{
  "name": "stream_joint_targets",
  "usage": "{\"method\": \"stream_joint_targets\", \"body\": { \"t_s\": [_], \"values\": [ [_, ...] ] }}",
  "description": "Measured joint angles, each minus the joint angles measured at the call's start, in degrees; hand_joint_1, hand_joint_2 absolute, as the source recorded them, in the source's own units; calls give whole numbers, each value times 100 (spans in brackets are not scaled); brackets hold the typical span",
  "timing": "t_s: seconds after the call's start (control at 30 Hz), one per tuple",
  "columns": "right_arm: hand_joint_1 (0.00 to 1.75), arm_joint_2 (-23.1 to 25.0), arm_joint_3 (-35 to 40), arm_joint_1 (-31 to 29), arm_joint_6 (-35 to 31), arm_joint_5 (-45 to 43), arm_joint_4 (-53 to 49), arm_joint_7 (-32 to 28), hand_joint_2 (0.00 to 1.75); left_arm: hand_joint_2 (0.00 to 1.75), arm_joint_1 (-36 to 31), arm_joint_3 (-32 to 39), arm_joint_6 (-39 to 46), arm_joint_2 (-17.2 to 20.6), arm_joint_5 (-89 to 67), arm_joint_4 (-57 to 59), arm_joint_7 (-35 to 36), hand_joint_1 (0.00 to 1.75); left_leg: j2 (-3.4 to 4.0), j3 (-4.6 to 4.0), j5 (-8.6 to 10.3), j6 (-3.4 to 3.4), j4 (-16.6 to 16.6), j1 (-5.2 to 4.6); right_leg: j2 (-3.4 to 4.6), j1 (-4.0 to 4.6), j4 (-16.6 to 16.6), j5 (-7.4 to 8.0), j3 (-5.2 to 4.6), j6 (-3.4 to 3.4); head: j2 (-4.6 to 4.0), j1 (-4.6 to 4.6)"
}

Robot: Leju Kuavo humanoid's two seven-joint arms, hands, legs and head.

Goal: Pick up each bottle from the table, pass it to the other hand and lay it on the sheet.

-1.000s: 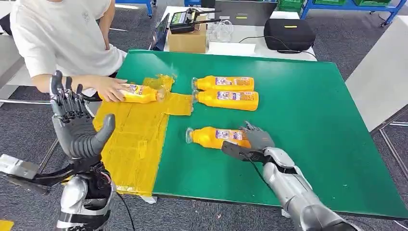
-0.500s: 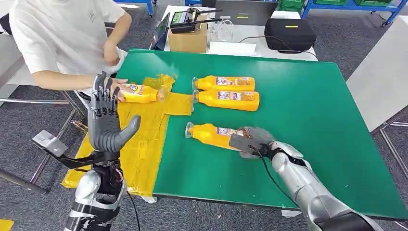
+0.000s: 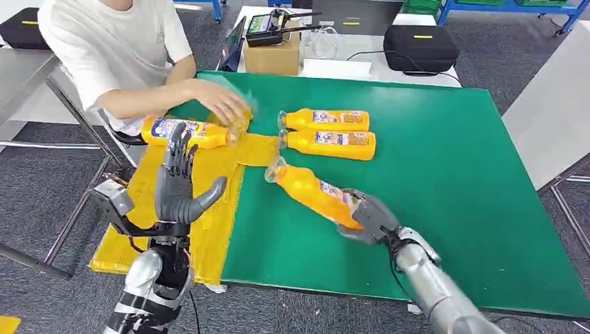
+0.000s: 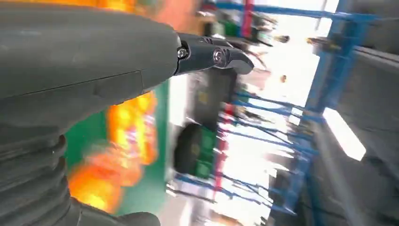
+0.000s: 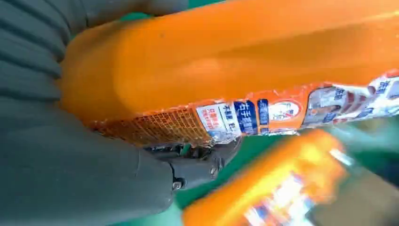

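Note:
My right hand (image 3: 367,216) grips the base of an orange bottle (image 3: 313,192) and holds it tilted above the green table (image 3: 445,160), its cap end pointing toward the yellow sheet (image 3: 209,188). In the right wrist view the orange bottle (image 5: 244,66) lies against my palm, fingers (image 5: 197,165) curled under it. My left hand (image 3: 179,184) is raised over the sheet, fingers spread and upright, holding nothing. Two more orange bottles (image 3: 324,120) (image 3: 328,143) lie side by side farther back. A person's hand (image 3: 226,104) is at a fourth bottle (image 3: 186,131) at the sheet's far end.
The person in a white shirt (image 3: 111,42) sits at the table's far left corner. A cardboard box (image 3: 273,57) and a black case (image 3: 419,49) sit beyond the table's far edge. The left wrist view is blurred.
My right hand has lifted the near bottle off the table and tilted it. My left hand moved right, over the sheet. The person let go of the bottle on the sheet.

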Motion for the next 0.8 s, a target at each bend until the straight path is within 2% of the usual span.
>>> {"method": "stream_joint_targets", "body": {
  "t_s": [0.07, 0.17, 0.3, 0.4, 0.5, 0.63, 0.8],
  "values": [
    [175, 159, -192, 459, -346, -437, -851, -107, 175, 175, 96, -172, 257, -17, -375, 259, -115, 0, -10, -20, 1, -1, -1, 0, -12, 0, 0, -1, -17, 0, 0, 0],
    [175, 351, -354, 918, -504, -858, -1964, -260, 175, 175, 240, -576, 56, -39, -812, 668, -513, 0, -10, -43, 1, -1, -1, 0, -16, -1, 1, -2, -37, 0, 0, 2],
    [175, 447, -437, 1213, -515, -963, -2756, -308, 175, 175, 342, -983, -31, -35, -991, 985, -688, 0, -6, -53, 0, 0, -1, -5, -14, -4, -7, -2, -45, 0, 0, 2],
    [175, 487, -465, 1331, -508, -1022, -3019, -407, 175, 175, 347, -1097, -165, -13, -1173, 1095, -695, 0, -9, -54, 0, 0, -1, -5, -17, -4, -9, -2, -45, 0, 0, 2],
    [175, 561, -467, 1390, -362, -998, -3203, -559, 175, 175, 417, -1294, -898, 37, -1212, 1226, -708, 0, -6, -53, 0, 0, -3, -2, -17, -2, -7, -1, -45, 0, 0, 2],
    [175, 629, -268, 1406, -209, -711, -3246, -559, 175, 175, 510, -1436, -1354, 20, -1131, 1322, -975, 0, -8, -57, 0, 0, -3, -1, -18, 0, -6, -1, -48, 0, 0, 4],
    [175, 638, 202, 1297, 307, -267, -2920, -804, 175, 175, 519, -1525, -1489, 0, -1175, 1239, -1235, 0, -10, -59, 1, 0, -3, -1, -19, -1, -6, -1, -47, 0, 0, 0]
  ]
}}
